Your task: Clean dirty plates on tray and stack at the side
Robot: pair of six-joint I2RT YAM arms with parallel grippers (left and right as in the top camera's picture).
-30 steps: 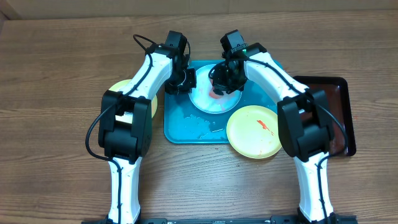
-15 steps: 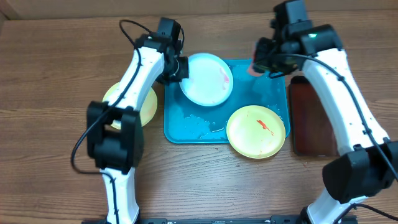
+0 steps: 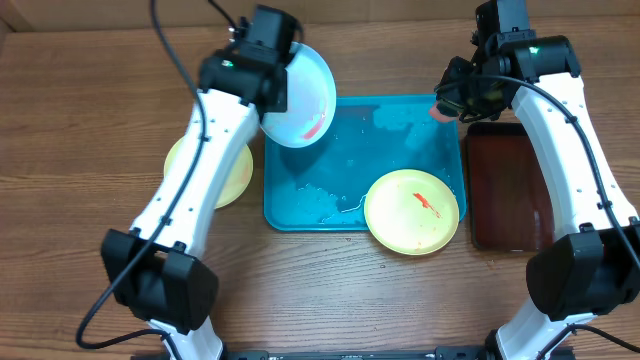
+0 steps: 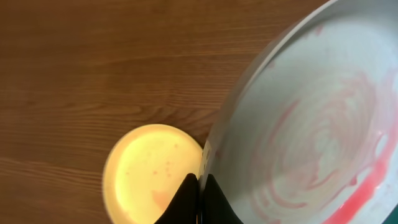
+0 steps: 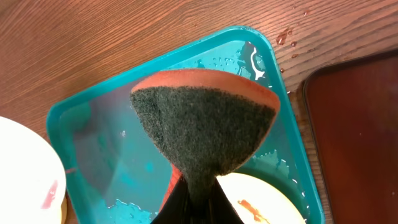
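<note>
White plate higher, pinched in left end effector; sponge in right end effector.

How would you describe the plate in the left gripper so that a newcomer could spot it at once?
Find the big blue tray. Over its far-left corner the left gripper holds a plate tilted in the air. It alone is white, with red streaks; the other two plates are yellow and set down.

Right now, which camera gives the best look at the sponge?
The right wrist view: the sponge fills the middle of the frame, its dark green scouring face and orange edge clear. The overhead view shows only a small orange sliver. The left wrist view doesn't show it.
</note>
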